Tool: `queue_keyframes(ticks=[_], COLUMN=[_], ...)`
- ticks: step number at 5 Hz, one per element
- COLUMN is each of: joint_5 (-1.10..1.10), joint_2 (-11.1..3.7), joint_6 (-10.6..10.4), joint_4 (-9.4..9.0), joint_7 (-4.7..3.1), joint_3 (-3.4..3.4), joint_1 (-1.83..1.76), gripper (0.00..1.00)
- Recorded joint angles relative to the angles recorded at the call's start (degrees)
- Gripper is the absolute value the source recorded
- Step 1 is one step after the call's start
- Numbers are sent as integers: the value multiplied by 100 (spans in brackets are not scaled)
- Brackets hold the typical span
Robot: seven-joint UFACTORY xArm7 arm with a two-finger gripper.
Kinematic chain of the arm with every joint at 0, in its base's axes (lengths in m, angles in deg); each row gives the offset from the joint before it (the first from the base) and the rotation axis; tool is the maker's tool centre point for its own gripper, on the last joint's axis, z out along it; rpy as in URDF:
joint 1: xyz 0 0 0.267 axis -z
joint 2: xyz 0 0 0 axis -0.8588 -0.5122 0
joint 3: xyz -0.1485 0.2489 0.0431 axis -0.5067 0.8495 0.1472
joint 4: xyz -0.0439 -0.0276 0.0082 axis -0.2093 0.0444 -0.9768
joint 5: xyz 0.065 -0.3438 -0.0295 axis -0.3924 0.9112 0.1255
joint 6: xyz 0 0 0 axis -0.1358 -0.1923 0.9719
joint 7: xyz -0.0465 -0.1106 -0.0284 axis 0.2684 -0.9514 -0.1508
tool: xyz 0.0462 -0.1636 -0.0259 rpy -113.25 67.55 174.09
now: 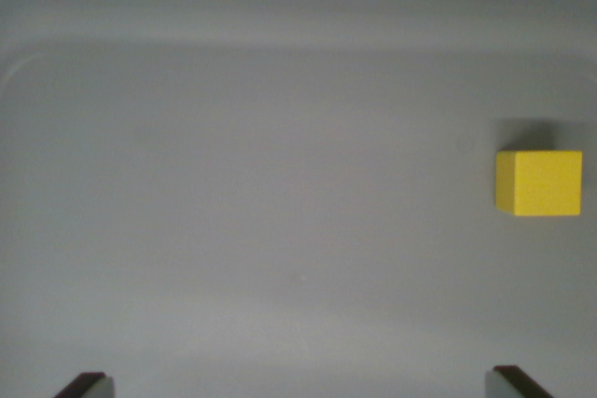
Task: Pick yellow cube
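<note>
- The robot's dark two-fingered claw (pixel 303 387) is showing only as two fingertips poking up at the bottom edge of the wrist view, one near each lower corner.
- The fingertips are standing wide apart with nothing between them, so the claw is gaping and holding nothing, probably readied to straddle a target.
- Beyond the claw, a plain pale grey surface (pixel 261 193) is filling the view, bare across its middle.
- The small bright yellow cube (pixel 539 183) is resting on that surface at the wrist view's right edge, well apart from the fingertips and outside the gap between them.
- The cube is sitting flat and square to the view, edges running level and upright; being a cube, it is showing no long axis.
- The claw likely needs shifting toward the wrist view's right before descending.
</note>
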Motion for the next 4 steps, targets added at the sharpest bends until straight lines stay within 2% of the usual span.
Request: queue_keyframes(ticks=[1, 2, 3, 4], joint_5=[-21, -21, -43, -43], joint_2=[-217, -217, -443, -443], joint_6=[-195, -195, -398, -398], joint_4=[-22, -22, -44, -44], joint_7=[-104, -104, -212, -212], joint_3=[-44, -44, -90, -90], joint_1=[83, 83, 170, 170], gripper=[0, 0, 0, 0])
